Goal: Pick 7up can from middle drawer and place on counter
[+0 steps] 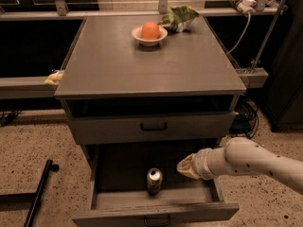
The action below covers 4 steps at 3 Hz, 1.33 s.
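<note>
The 7up can (154, 180) stands upright in the open middle drawer (156, 212), near its front, silver lid up. My gripper (185, 167) reaches in from the right on a white arm and hovers over the drawer, just right of the can and slightly above it, apart from it. The counter (147, 60) is the flat grey top of the cabinet, above the drawers.
A white bowl with an orange (150, 32) and a crumpled green bag (178, 18) sit at the counter's far edge. A shut drawer front with a dark handle (154, 126) lies above the open drawer. A black bar (40, 188) lies on the floor at left.
</note>
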Tool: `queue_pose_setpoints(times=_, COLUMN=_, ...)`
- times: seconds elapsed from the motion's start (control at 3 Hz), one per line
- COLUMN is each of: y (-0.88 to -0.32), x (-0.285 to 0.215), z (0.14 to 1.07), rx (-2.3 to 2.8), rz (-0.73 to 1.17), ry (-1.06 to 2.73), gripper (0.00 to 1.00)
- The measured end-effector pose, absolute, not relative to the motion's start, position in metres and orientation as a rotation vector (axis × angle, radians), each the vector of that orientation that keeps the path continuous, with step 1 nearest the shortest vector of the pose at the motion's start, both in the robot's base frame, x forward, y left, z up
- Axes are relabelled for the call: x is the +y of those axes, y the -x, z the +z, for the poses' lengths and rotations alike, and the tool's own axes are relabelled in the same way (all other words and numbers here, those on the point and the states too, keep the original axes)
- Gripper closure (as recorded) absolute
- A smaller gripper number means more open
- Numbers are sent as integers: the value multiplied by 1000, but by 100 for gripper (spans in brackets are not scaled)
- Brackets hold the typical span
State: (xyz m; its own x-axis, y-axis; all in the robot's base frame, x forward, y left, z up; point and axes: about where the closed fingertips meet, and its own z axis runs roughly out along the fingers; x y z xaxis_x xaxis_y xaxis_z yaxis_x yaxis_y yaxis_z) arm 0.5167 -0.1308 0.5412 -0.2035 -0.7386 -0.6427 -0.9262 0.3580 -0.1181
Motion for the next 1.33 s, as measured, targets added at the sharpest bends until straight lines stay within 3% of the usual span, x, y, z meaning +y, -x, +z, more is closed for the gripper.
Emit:
queue_pose_setpoints(times=0.33, y=-514, x=-132, z=535, rx=2004, rz=378, ry=1467, gripper=100)
queue_pose_setpoints(times=0.67, y=-512, x=-130, z=520, rx=1981, rz=388, ry=1474, gripper=81)
queue_pose_setpoints(times=1.33, y=-524, x=-109, z=503, rx=1901, rz=454, ry=1475, gripper=34)
